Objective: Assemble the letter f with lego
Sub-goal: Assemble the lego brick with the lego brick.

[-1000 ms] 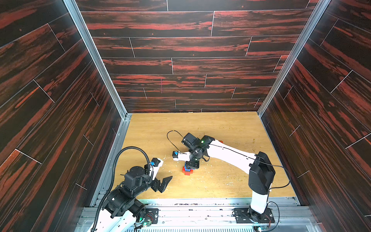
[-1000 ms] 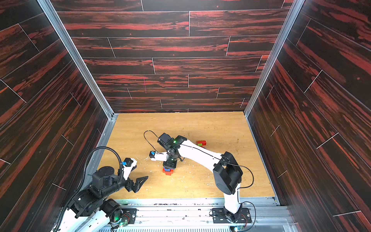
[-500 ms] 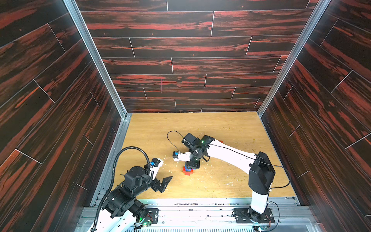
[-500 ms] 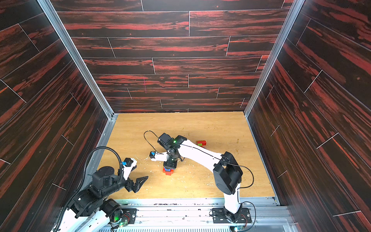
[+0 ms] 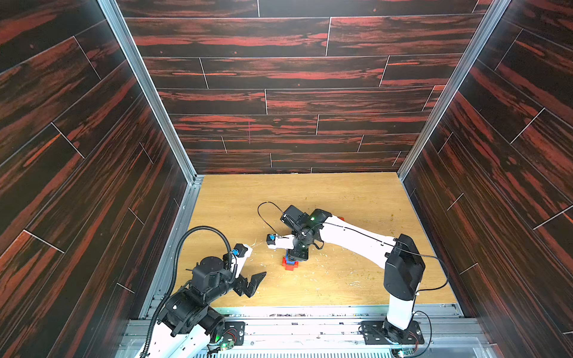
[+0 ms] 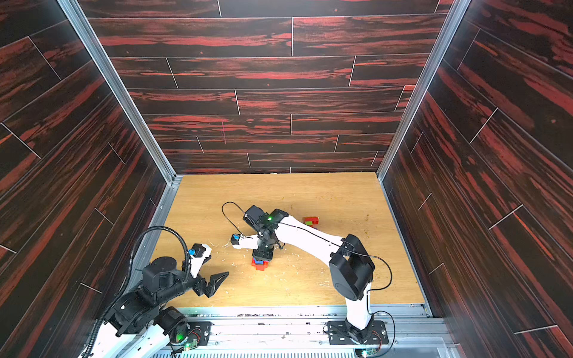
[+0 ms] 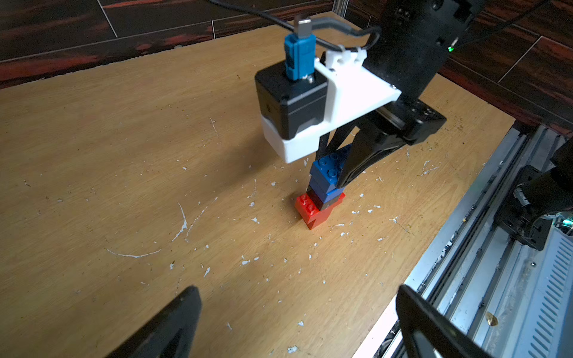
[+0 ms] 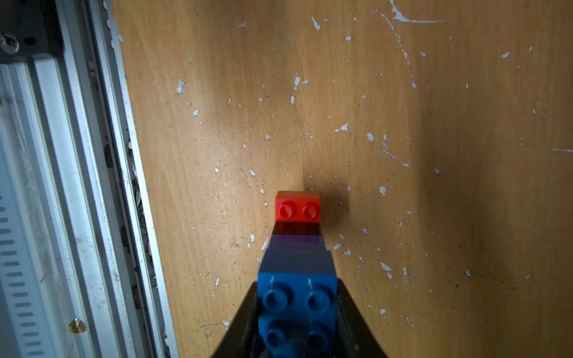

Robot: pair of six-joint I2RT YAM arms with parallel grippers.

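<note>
1. Pale, grained wooden worktop (image 5: 341,198), scratched and flecked white.
2. Left claw (image 5: 252,283) spread wide, empty, near the front edge.
3. Right claw (image 8: 297,297) pinches the top blue brick (image 7: 327,169).
4. Lego stack (image 7: 319,201) stands mid-worktop: studded red base, black layer, blue bricks above.
</note>
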